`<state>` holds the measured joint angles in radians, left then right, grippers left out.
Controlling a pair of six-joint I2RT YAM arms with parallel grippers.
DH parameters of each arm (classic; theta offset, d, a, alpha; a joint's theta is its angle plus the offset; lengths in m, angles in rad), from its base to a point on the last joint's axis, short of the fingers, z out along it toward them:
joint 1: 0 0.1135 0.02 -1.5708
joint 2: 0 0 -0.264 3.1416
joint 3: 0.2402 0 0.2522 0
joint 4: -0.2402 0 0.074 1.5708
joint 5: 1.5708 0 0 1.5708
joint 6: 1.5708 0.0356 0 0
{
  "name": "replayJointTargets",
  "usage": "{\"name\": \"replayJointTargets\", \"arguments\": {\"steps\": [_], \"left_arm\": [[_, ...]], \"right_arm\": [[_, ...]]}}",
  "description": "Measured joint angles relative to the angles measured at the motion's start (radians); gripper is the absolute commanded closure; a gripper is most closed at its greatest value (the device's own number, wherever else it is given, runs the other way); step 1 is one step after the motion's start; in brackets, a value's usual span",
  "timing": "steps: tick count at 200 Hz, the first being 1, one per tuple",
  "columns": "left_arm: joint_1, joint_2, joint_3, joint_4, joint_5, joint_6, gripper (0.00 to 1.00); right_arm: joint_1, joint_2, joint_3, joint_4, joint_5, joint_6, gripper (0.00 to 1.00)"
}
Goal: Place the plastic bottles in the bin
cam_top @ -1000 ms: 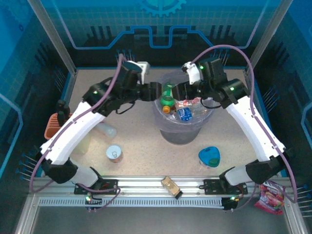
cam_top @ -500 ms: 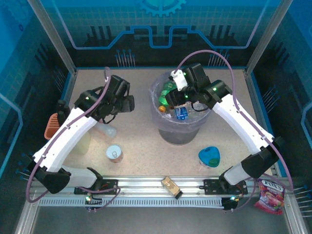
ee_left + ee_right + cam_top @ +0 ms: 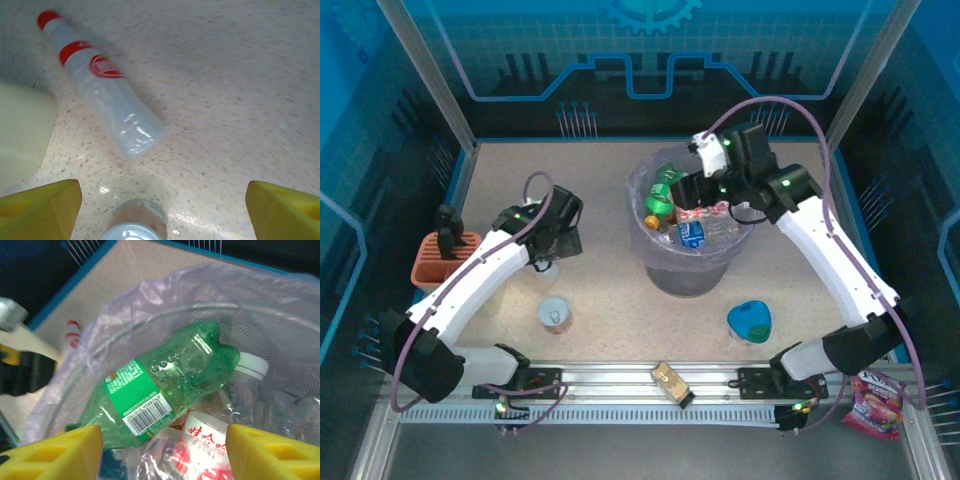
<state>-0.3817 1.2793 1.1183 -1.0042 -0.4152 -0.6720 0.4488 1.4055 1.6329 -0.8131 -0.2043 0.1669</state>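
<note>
Green bottle lying in bin — clear red-capped bottle on table.

**Work cell, seen from above.** A speckled beige tabletop is bordered on the left, right and far sides by a blue lip. A slotted aluminium rail is fixed along its near edge. Two aluminium posts are set at the far corners. The far wall is formed by a blue gridded panel marked with a gear emblem. The left and right sides are closed by darker blue panels.
</note>
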Motion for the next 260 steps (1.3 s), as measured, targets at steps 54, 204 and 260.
{"name": "replayJointTargets", "arguments": {"steps": [54, 204, 260], "left_arm": [[0.178, 0.040, -0.117, 0.187, 0.020, -0.010, 0.01], [0.293, 0.319, -0.219, 0.461, 0.072, -0.010, 0.27], [0.294, 0.323, -0.225, 0.467, 0.073, -0.002, 0.45]], "right_arm": [[-0.091, -0.105, -0.076, 0.072, -0.143, 0.089, 0.28], [-0.154, -0.134, -0.129, 0.056, -0.175, 0.114, 0.33], [-0.159, -0.134, -0.128, 0.055, -0.175, 0.115, 0.34]]}}
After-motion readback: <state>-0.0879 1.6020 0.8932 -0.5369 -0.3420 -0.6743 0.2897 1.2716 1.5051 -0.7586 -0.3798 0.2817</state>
